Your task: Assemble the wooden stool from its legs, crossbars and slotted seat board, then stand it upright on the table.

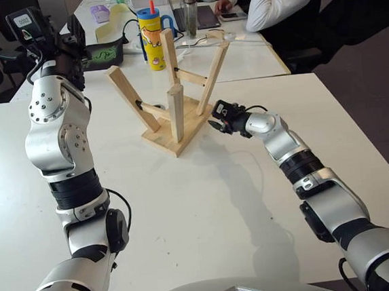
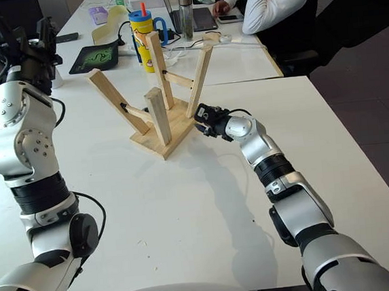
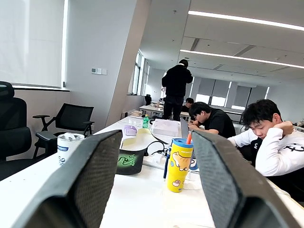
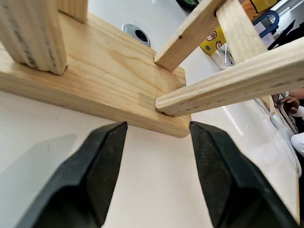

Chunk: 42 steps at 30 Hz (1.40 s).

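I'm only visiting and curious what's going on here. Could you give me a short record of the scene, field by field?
Stool: stool upside down, four legs up, seat board flat on the table
Right gripper: right gripper open, low by the seat board's corner, holding nothing
Left gripper: left gripper open, empty, raised away from the stool
Not yet done: standing it upright

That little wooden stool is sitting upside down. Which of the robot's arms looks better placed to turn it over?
Right, most likely. The right claw, open, sits beside the seat-board corner of the upside-down pale wooden stool. The left claw is raised high, well away, pointing toward the room.
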Tool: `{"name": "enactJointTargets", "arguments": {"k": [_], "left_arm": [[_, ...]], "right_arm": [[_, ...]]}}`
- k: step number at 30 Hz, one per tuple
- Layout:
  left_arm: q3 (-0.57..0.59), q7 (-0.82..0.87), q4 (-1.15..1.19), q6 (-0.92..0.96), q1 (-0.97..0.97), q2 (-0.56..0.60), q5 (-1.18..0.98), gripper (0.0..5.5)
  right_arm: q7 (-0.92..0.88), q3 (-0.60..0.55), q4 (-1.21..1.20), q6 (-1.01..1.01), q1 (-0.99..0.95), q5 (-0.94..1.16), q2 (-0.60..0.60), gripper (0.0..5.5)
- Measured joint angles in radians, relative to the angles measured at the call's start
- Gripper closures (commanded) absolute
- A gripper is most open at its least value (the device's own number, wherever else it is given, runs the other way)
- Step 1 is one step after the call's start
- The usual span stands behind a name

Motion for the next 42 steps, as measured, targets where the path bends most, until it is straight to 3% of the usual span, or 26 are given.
{"name": "enactJointTargets", "arguments": {"k": [3, 5, 7, 12, 16, 19, 21, 26, 29, 32, 35, 42], "left_arm": [[-0.004, 0.002, 0.000, 0.000, 0.000, -0.005, 0.000, 2.79], [-0.006, 0.002, -0.001, 0.000, 0.006, -0.005, 0.000, 2.79], [-0.006, 0.002, -0.001, 0.000, 0.012, -0.006, 0.000, 2.79], [0.000, 0.002, -0.001, 0.000, 0.013, -0.005, -0.001, 2.79], [0.004, -0.005, -0.003, 0.002, 0.030, 0.018, 0.002, 3.24], [-0.007, -0.048, -0.001, 0.001, 0.084, 0.091, 0.033, 3.79], [0.001, -0.059, 0.013, -0.004, 0.124, 0.107, 0.041, 4.11], [0.004, -0.061, 0.120, -0.040, 0.191, 0.118, 0.073, 4.92], [-0.002, -0.054, 0.211, -0.061, 0.222, 0.127, 0.109, 5.40], [-0.047, -0.054, 0.365, -0.121, 0.245, 0.134, 0.163, 5.49], [-0.155, -0.079, 0.541, -0.159, 0.297, 0.137, 0.241, 5.49], [-0.274, -0.180, 0.636, -0.239, 0.311, 0.105, 0.272, 5.49]], "right_arm": [[-0.104, -0.030, 0.006, -0.078, -0.012, 0.012, 0.105, 3.06], [-0.079, -0.039, -0.027, -0.128, -0.012, 0.059, 0.169, 3.06], [0.064, -0.036, -0.112, -0.108, 0.008, 0.160, 0.185, 3.06], [0.489, 0.009, -0.453, 0.236, 0.124, 0.498, 0.102, 3.06], [0.444, -0.106, -0.599, 0.417, 0.106, 0.648, 0.143, 3.70], [0.316, -0.305, -0.659, 0.525, 0.033, 0.811, 0.147, 4.26], [0.218, -0.445, -0.616, 0.527, -0.063, 0.874, 0.133, 4.59], [-0.057, -0.589, -0.250, 0.324, -0.247, 0.729, -0.001, 5.43], [-0.170, -0.534, 0.024, 0.236, -0.261, 0.547, -0.082, 5.50], [-0.185, -0.423, 0.269, 0.171, -0.248, 0.386, -0.102, 5.50], [-0.108, -0.334, 0.437, 0.043, -0.198, 0.284, -0.045, 5.50], [0.130, -0.301, 0.519, -0.150, -0.196, 0.251, 0.092, 5.50]]}}
